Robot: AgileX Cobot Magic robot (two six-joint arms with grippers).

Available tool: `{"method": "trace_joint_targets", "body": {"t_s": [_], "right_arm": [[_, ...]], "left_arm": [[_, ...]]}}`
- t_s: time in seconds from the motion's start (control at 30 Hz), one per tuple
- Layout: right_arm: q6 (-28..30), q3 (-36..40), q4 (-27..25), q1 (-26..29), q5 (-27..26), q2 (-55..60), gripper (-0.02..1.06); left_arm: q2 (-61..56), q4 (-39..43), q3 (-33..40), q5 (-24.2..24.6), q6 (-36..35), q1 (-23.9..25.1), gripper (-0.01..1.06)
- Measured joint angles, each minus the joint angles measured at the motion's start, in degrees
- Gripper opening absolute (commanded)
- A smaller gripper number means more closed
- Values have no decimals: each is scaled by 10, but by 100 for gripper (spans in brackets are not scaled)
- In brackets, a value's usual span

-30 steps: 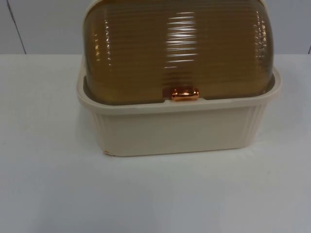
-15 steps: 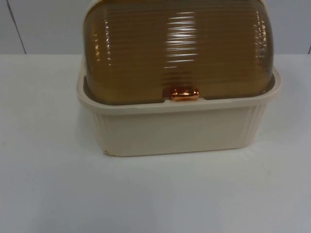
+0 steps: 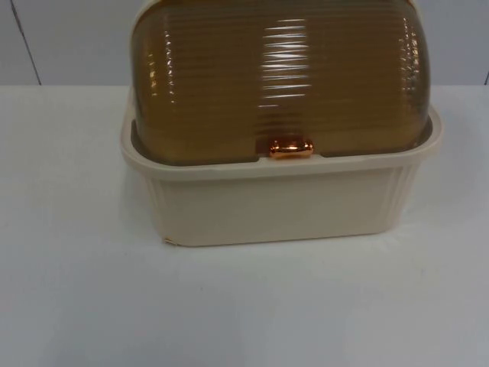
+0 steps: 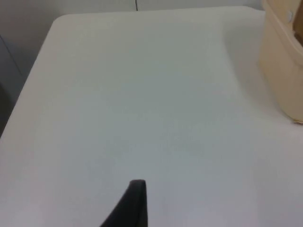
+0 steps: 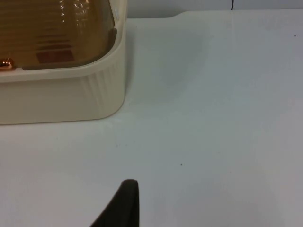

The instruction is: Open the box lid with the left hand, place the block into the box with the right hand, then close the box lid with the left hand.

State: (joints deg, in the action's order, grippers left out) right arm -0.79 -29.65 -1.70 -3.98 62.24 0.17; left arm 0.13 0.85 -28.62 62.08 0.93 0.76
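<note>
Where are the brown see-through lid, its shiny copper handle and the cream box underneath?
lid (image 3: 275,76), top view, on the middle of its ribbed brown dome.
copper handle (image 3: 290,148), top view, on the handle's shiny middle, at the lid's front edge.
cream box (image 3: 283,202), top view, on its front wall.

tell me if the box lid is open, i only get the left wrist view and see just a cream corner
Observer: It is shut. The amber ribbed lid sits down inside the rim of the cream box.
Operator: where would i grab it
Observer: A copper handle sits at the middle of the lid's front edge.
Operator: and the right gripper
Observer: The right gripper hovers over the white table off the box's right front corner; your left gripper hovers off the box's left side.
</note>
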Motion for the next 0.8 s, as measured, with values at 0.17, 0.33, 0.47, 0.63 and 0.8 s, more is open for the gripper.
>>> {"method": "trace_joint_targets", "body": {"t_s": [0.17, 0.33, 0.47, 0.63, 0.8], "right_arm": [[0, 0, 0, 0, 0, 0, 105], [0, 0, 0, 0, -1, 0, 105], [0, 0, 0, 0, -1, 0, 105], [0, 0, 0, 0, -1, 0, 105], [0, 0, 0, 0, -1, 0, 105]], "left_arm": [[0, -2, 0, 0, 3, 0, 105], [0, -1, 0, 0, 3, 0, 105], [0, -1, 0, 0, 3, 0, 105], [0, -1, 0, 0, 3, 0, 105], [0, -1, 0, 0, 3, 0, 105]]}}
